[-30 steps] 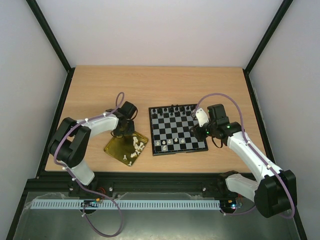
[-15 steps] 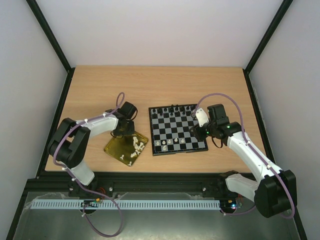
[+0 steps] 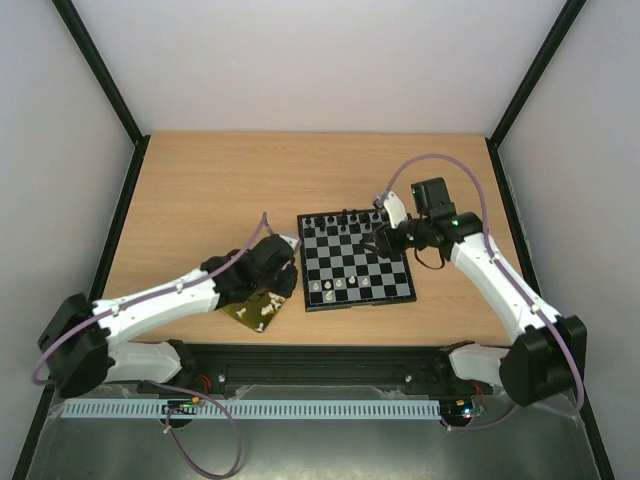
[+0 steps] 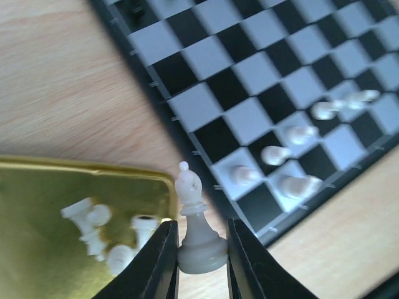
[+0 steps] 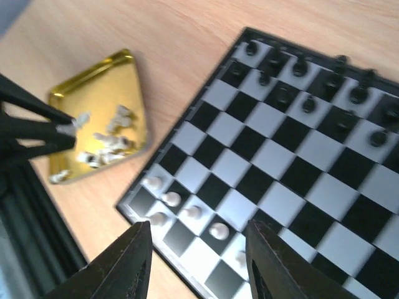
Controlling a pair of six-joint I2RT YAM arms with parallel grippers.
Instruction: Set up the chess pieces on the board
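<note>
Wooden table point(image 3: 200, 190), pale walls; the board point(image 3: 352, 258) lies mid-table with a gold tray point(image 4: 43, 249) just beside its left edge, and loose white chessmen point(image 4: 93, 218) lie in that tray. Left gripper point(image 4: 202, 255): jaws closed on the base of a white bishop point(image 4: 192, 212), held tipped on its side above the tray corner nearest the board. Right gripper point(image 5: 199, 261): jaws apart, nothing between them, above the board's right side; a few white pieces point(image 5: 169, 199) stand on the near rows and black chessmen point(image 3: 345, 217) on the far rows.
</note>
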